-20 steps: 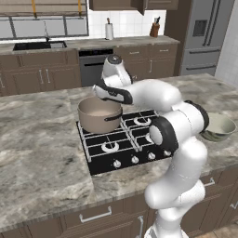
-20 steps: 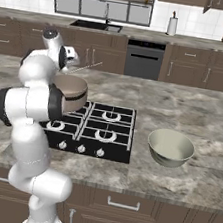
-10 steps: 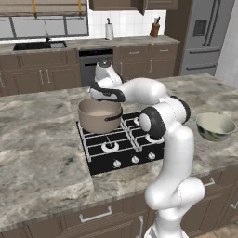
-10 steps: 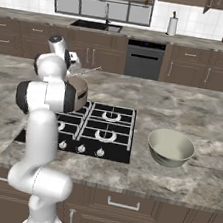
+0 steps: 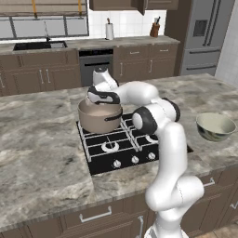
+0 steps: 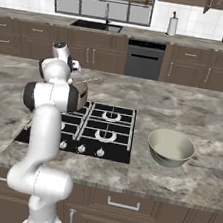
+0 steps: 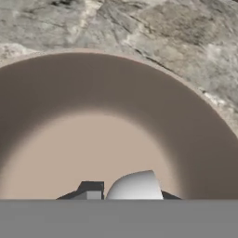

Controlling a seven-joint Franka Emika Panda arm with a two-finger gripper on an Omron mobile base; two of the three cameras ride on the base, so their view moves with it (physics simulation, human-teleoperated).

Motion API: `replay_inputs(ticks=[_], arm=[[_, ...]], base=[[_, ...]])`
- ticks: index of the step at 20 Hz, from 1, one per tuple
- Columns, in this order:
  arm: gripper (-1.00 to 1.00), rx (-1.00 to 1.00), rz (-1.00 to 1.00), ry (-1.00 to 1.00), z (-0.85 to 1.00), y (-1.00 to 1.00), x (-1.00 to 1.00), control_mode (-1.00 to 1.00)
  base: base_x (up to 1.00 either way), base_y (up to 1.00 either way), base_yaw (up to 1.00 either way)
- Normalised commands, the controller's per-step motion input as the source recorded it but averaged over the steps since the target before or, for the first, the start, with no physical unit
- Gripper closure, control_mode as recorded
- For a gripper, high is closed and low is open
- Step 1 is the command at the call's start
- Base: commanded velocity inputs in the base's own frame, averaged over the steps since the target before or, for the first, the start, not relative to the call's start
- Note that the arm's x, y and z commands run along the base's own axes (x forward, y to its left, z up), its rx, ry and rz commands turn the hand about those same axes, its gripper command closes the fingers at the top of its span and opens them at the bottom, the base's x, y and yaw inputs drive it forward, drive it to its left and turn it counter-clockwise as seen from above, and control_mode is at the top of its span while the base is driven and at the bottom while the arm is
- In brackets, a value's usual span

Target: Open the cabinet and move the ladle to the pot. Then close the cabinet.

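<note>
My gripper [image 5: 100, 98] hangs just over the brown pot [image 5: 98, 119] on the stove's back left burner, shut on the ladle. In the hand view the gripper [image 7: 127, 192] points down into the pot [image 7: 116, 102], and the pale rounded bowl of the ladle [image 7: 135, 186] sits between the dark finger tips. In the right base view the ladle's thin handle [image 6: 91, 79] sticks out to the right above the pot [image 6: 80, 98]. The dark wall cabinet [image 5: 135, 4] runs along the top edge; one of its doors looks swung out.
The black stove [image 5: 125, 146] lies in the marble island counter [image 5: 37, 153]. A pale green bowl [image 5: 214, 126] stands to its right. Behind are the sink counter, an oven [image 5: 95, 65] and a steel fridge [image 5: 204, 32].
The hand with the ladle has come down and to the left, from above the pot's far side to just over its mouth. The elbow has swung farther from the camera.
</note>
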Motion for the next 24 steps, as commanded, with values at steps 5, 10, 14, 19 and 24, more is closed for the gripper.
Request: replay_inputs(ticks=[5, 10, 14, 19, 24], arm=[[1.0, 0.0, -0.08, 0.05, -0.71, -0.03, 0.1, -1.0], [1.0, 0.0, -0.07, 0.0, -0.32, 0.0, 0.18, -1.0], [-1.0, 0.0, -0.04, 0.0, -0.06, 0.35, -0.17, -1.0], [-1.0, 0.0, -0.05, -0.05, 0.11, 0.06, -0.46, -1.0], [-1.0, 0.0, -0.09, 0.0, 0.03, 0.0, -0.15, -1.0]], base=[[0.0, 0.0, 0.0], [0.0, 0.0, 0.0], [0.0, 0.0, 0.0], [0.0, 0.0, 0.0], [0.0, 0.0, 0.0]])
